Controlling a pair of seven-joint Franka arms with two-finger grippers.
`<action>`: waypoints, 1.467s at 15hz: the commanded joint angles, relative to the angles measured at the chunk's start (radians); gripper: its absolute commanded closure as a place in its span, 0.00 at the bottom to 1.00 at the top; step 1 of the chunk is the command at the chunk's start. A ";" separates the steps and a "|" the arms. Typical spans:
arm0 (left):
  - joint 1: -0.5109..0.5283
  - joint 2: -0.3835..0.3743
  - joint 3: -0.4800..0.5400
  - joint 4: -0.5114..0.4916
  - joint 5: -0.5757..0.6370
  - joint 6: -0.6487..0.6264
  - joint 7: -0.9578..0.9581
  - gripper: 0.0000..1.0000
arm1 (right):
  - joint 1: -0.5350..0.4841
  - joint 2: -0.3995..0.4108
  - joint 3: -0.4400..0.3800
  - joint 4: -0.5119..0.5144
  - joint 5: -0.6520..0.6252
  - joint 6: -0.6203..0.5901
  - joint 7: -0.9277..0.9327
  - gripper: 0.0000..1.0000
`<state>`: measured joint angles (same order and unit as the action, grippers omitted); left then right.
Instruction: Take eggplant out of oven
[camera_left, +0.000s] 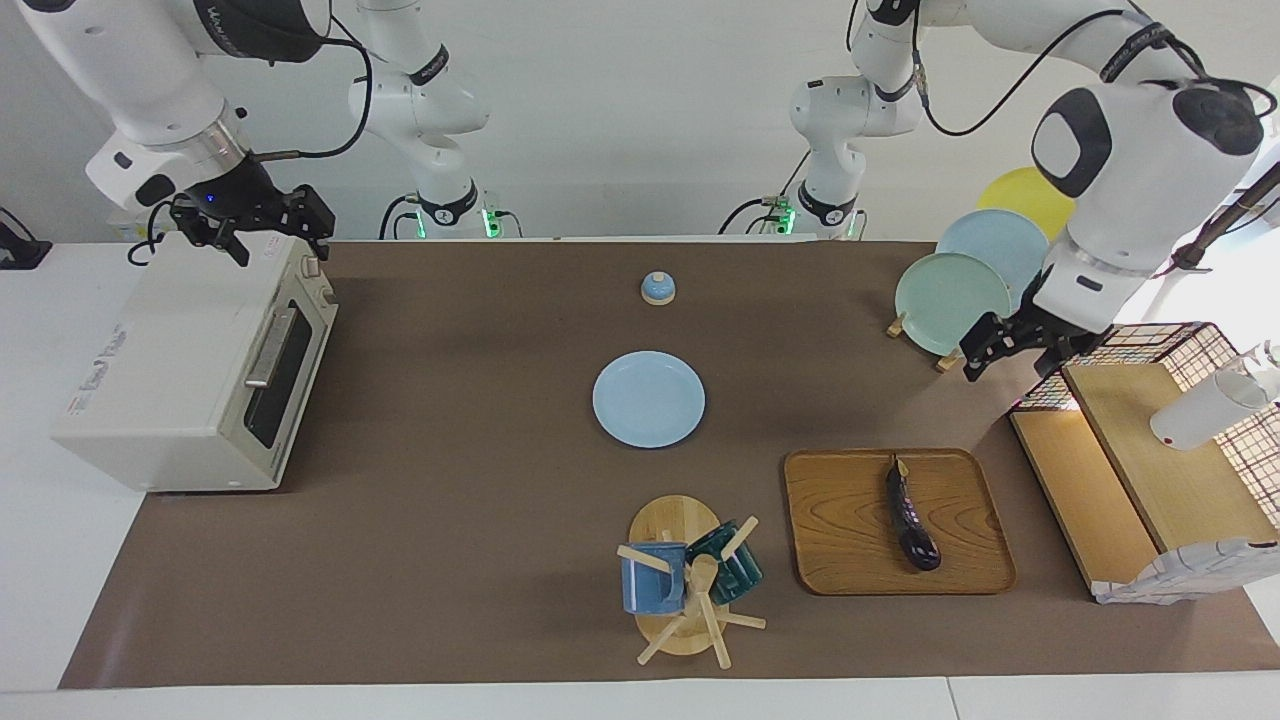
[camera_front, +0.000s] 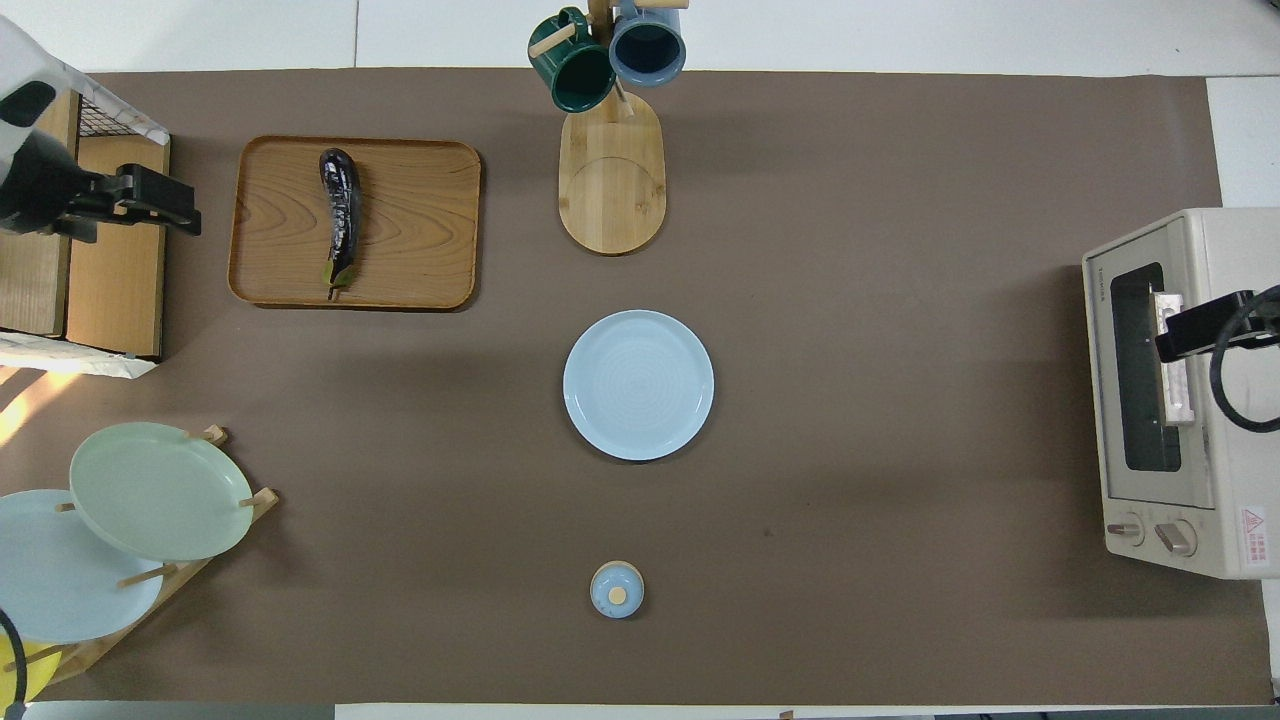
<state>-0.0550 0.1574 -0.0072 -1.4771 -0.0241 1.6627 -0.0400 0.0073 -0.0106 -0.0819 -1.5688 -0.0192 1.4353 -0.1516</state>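
The eggplant (camera_left: 910, 520) is dark purple and lies on a wooden tray (camera_left: 840, 545) toward the left arm's end of the table; it also shows in the overhead view (camera_front: 340, 210). The cream-white oven (camera_left: 170, 380) stands at the right arm's end with its dark glass door shut; it also shows in the overhead view (camera_front: 1215, 300). My right gripper (camera_left: 275, 230) hangs open and empty over the oven's top. My left gripper (camera_left: 1005, 350) is open and empty, up in the air over the edge of a wooden shelf (camera_left: 1130, 470), apart from the eggplant.
A light blue plate (camera_left: 648, 398) lies mid-table, with a small blue lid (camera_left: 657, 288) nearer to the robots. A mug tree (camera_left: 690, 580) with two mugs stands beside the tray. A plate rack (camera_left: 960, 290) with three plates and a wire basket (camera_left: 1220, 400) stand at the left arm's end.
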 joint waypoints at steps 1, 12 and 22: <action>-0.006 -0.103 -0.002 -0.037 0.013 -0.144 -0.078 0.00 | -0.001 -0.008 -0.004 -0.013 0.025 0.007 0.010 0.00; 0.052 -0.216 -0.083 -0.215 0.013 -0.093 -0.081 0.00 | -0.003 -0.008 -0.002 -0.013 0.025 0.007 0.010 0.00; 0.044 -0.191 -0.082 -0.169 0.006 -0.075 -0.055 0.00 | -0.003 -0.008 -0.004 -0.013 0.025 0.007 0.010 0.00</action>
<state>-0.0216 -0.0234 -0.0795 -1.6392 -0.0241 1.5567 -0.1156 0.0074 -0.0105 -0.0819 -1.5688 -0.0191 1.4353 -0.1516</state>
